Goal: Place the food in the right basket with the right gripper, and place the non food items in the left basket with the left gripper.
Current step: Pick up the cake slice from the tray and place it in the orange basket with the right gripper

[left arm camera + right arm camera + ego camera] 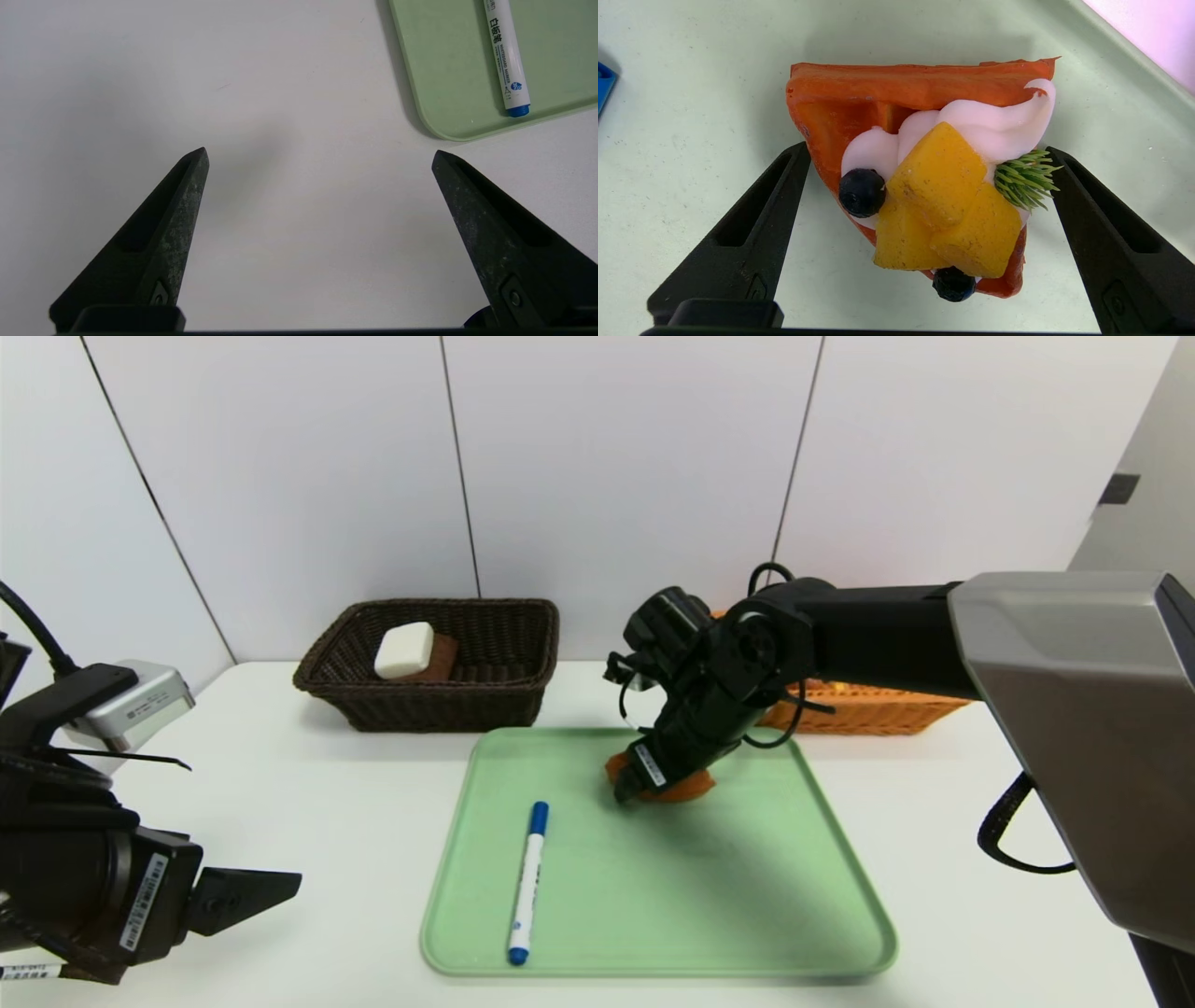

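Observation:
An orange boat-shaped tart point(924, 186) with yellow fruit, dark berries and white cream lies on the far half of the green tray point(747, 915). My right gripper point(927, 147) is lowered over the tart point(689, 790), open, one finger on each side of it. In the head view the right gripper point(624, 793) hides most of it. A white marker point(527, 882) with a blue cap lies on the tray's left part. The white bar point(404, 650) and brown towel point(441, 659) sit in the dark brown basket point(504, 653). My left gripper point(320, 150) hovers open over bare table, left of the tray.
The orange basket point(868, 709) stands at the back right, mostly hidden behind my right arm. The marker point(504, 56) and the tray's corner point(444, 93) lie just beyond my left gripper point(243, 821). A white wall closes off the table's far edge.

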Controlling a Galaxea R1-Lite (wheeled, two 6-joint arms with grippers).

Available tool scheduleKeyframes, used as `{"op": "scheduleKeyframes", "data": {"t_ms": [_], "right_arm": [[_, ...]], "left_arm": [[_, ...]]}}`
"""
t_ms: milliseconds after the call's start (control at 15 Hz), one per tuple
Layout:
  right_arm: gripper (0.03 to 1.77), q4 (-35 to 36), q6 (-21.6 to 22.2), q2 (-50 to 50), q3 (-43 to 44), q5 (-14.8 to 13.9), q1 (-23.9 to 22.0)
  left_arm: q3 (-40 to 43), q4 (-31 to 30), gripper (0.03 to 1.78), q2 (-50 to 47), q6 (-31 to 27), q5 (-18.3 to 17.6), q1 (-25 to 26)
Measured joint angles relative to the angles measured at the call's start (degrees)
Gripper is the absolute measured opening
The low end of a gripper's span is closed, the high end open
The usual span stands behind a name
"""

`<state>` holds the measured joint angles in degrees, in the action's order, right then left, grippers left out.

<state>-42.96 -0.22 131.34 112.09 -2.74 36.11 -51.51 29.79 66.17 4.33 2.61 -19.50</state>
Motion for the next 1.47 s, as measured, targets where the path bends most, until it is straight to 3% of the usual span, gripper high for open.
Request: {"op": "scheduleKeyframes", "data": {"t_ms": [200,400,667,1133,1333,1467], "right_arm": [[1.18,0.1,-0.2,0.0,0.0,0.0,0.0],[0.98,-0.1,-0.2,0.0,0.0,0.0,0.0],[0.88,-0.3,0.0,-0.5,-0.2,0.6,0.3],[0.86,-0.2,0.4,-7.4,-0.1,0.9,2.6],[0.86,0.9,0.2,-12.6,0.0,-0.1,2.7],[0.86,3.9,0.2,-14.9,0.0,-2.2,1.0]], "left_arm": [[0.0,0.0,1.69,0.2,0.0,0.0,0.0],[0.0,0.0,1.69,0.2,0.0,0.0,0.0],[0.6,0.0,1.69,0.0,-0.1,-0.1,0.0],[1.5,0.0,1.69,-0.5,-0.1,-0.1,-0.1],[2.1,0.0,1.69,-0.8,0.1,0.0,-0.9],[2.3,0.0,1.69,-0.9,0.1,0.0,-1.4]]}}
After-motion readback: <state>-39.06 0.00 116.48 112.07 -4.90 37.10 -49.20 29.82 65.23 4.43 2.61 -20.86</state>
